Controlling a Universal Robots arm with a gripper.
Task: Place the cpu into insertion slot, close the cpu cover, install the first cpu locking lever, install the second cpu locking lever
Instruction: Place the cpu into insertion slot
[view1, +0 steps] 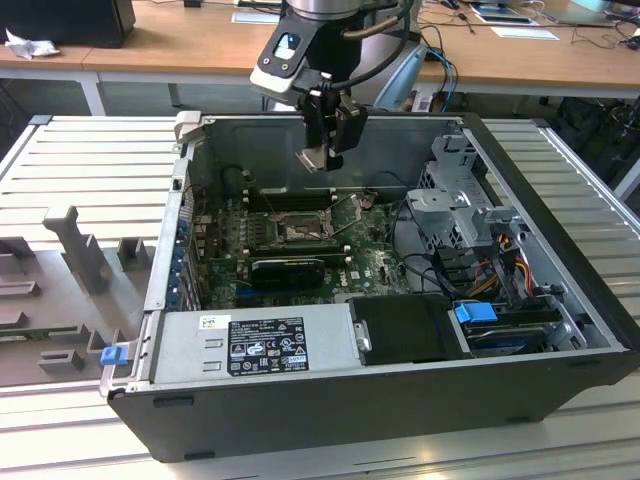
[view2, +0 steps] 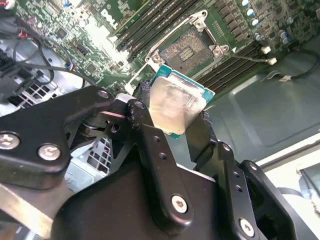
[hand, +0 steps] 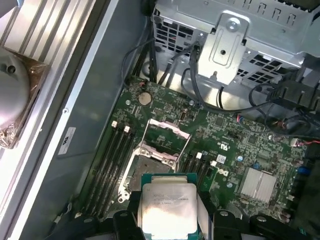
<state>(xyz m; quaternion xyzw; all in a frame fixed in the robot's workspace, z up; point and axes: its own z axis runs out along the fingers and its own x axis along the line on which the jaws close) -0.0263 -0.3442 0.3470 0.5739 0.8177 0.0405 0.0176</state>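
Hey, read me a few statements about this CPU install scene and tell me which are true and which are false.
1. The gripper has its jaws shut on the cpu. True.
2. The cpu sits in the insertion slot. False: the slot is empty, and the cpu is held above the motherboard.
3. The cpu cover is swung open. True.
4. The computer case is closed. False: it lies open, with the motherboard exposed.

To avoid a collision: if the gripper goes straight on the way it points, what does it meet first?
Probably the open insertion slot: the cpu in its fingers hangs above it, though depth is unclear.
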